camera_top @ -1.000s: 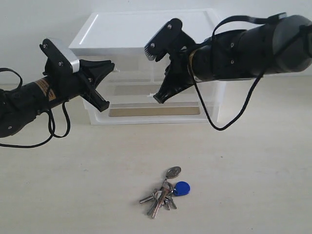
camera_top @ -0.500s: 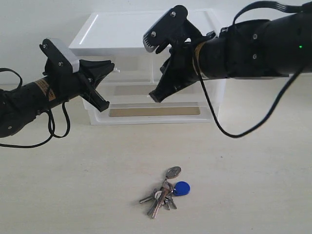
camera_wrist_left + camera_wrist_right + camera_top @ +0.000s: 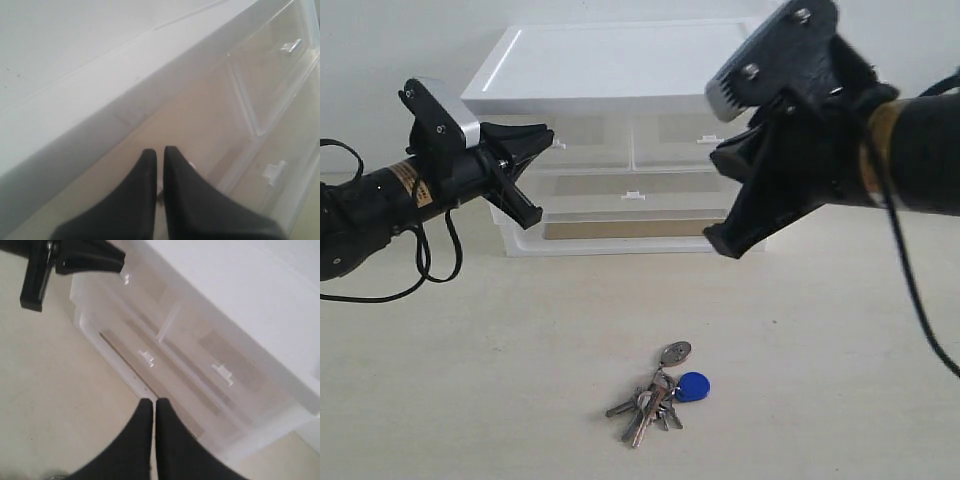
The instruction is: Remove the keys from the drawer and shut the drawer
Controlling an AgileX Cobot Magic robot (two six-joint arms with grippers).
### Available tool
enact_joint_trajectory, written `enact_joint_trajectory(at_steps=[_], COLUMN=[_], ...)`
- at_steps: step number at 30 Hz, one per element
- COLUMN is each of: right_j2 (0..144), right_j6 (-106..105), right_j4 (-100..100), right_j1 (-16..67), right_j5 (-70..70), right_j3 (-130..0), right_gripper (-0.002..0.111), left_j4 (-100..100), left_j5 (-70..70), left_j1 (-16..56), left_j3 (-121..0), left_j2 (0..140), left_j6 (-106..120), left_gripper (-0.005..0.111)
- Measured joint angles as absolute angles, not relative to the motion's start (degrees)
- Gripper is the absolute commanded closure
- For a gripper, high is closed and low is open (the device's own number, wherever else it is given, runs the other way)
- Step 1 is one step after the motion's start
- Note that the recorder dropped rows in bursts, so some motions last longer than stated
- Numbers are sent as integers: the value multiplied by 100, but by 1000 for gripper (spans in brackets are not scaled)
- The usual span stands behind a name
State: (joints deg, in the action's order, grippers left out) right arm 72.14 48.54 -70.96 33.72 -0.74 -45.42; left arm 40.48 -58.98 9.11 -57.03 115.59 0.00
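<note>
Keys (image 3: 658, 392): lying loose on the table (image 3: 440, 380) in front of the drawer unit (image 3: 620, 60), well apart from it, blue fob and oval tag uppermost. Nothing touches them.

Drawer (image 3: 692, 132): top row, left-hand side. In the exterior view and the right wrist view its front sits level with its right-hand twin, tab handle (image 3: 222, 373) showing, no gap visible. Judged closed.

Right gripper (image 3: 718, 244): held in the air in front of the unit, near but not touching it, above the table. The right wrist view shows its fingers pressed together with nothing between them.

Left gripper (image 3: 546, 134): hangs at the unit's upper left corner, just beside the drawer's tab. The left wrist view shows its fingers likewise drawn together, carrying nothing; contact with the tab cannot be confirmed.

Assessment: both steps appear complete, keys out and drawer closed. Nothing outstanding is evident beyond parking the arms
</note>
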Motion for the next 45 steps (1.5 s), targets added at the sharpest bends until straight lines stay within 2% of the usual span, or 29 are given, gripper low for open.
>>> enact_joint_trajectory(at_steps=[6,11,22,33,45], right_j2=[5754,4799,4484,3773,1800], right_j6=[5084,5278,5399,5549,5659], right_j4=[-6964,-6921,-6896,-6883,-6860], right_j1=[3372,3372,3372,3372,3372], right_j5=[-134,-363,-782,-813,-65], right_j3=[-4161,-4094,-4029,-3522,-2751], right_gripper=[108,108,108,108,108], left_j4=[4140,4128,3769,2856,2753], left_j5=[-5591,-5591,-5537,-4748,-4506], left_j1=[862,839,834,834,834], left_j3=[-5546,-5009,-3179,-1479,-534], left_j2=[11224,10247,6655,3008,745], left_j6=[-204,-515,-795,-885,-1157], left_gripper=[102,102,102,102,102])
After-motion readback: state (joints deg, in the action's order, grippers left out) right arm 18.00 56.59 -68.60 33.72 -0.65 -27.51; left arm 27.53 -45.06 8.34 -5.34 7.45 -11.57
